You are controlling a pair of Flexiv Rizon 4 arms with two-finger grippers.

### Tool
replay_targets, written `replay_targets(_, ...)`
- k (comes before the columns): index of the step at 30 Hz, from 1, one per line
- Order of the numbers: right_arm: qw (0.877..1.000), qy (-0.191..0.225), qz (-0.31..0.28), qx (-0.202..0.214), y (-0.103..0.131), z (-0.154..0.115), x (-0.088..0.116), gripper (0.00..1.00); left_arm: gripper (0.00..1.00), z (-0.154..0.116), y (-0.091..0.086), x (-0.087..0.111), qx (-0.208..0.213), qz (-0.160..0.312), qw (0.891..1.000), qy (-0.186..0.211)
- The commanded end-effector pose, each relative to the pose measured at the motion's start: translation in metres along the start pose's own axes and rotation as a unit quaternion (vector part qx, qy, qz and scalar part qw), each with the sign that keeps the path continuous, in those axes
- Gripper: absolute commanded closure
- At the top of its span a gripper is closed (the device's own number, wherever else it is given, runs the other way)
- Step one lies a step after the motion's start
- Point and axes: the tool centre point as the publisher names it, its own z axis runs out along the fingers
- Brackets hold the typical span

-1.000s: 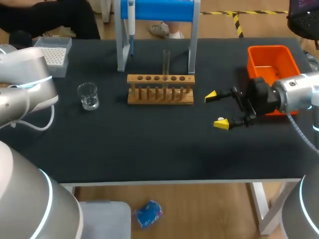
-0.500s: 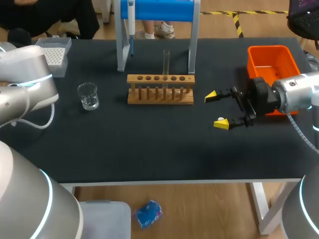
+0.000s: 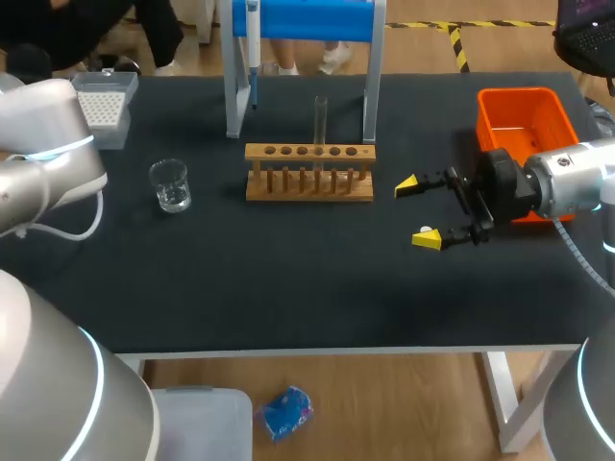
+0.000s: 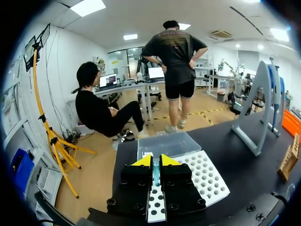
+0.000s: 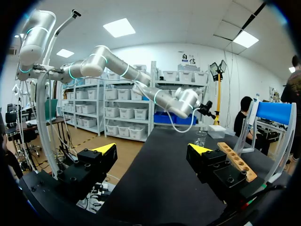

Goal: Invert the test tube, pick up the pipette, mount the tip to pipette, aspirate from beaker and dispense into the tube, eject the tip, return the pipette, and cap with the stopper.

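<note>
Black matting covered the table (image 3: 288, 288), which carried every item of the set-up. At the back stood a blue-topped stand (image 3: 233, 86) with the pipette (image 3: 252, 38) hanging from it. Just in front of the stand sat the wooden rack (image 3: 308, 173). The test tube (image 3: 320, 120) stood upright in one of the rack's middle holes. It was a slim tube of clear glass, and I could not tell which end was up. The beaker (image 3: 170, 185), a small clear glass, stood on the mat beside the rack, on my left-arm side. The tip box (image 3: 101, 106), white-topped with rows of holes, sat at the far corner on that same side. An orange bin (image 3: 490, 120) occupied the far corner on my right-arm side. My right gripper (image 3: 417, 211) hung level above the mat between the rack and the bin, pointing toward the rack. Its jaws stood wide apart with nothing between them, and the test tube was well apart from them, behind the rack's front rail. My left gripper (image 4: 156, 161) hovered over the tip box. Its jaws were drawn almost together, leaving only a thin slit, and a pale bluish sliver showed in that slit that I could not identify. The rack and the test tube lay far off to one side of that gripper.
</note>
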Motion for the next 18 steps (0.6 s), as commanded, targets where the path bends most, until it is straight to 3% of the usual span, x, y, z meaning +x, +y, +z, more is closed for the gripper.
replay_targets(1,1.000,-0.001,0.000,0.001,0.000,0.000,0.001,0.00,1.00,-0.012,-0.007,-0.001,0.005,-0.009,1.000,0.012)
replay_targets(11,1.000,-0.001,0.000,0.001,0.000,0.000,0.001,0.00,1.00,-0.044,-0.035,0.001,0.025,0.008,0.999,0.024)
replay_targets(16,1.000,-0.001,0.000,0.001,0.000,0.000,0.001,0.00,1.00,-0.073,-0.055,0.013,0.035,0.030,0.997,0.068)
replay_targets(18,1.000,-0.001,0.000,0.001,0.000,0.000,0.001,0.00,1.00,-0.085,-0.060,0.023,0.031,0.036,0.992,0.115)
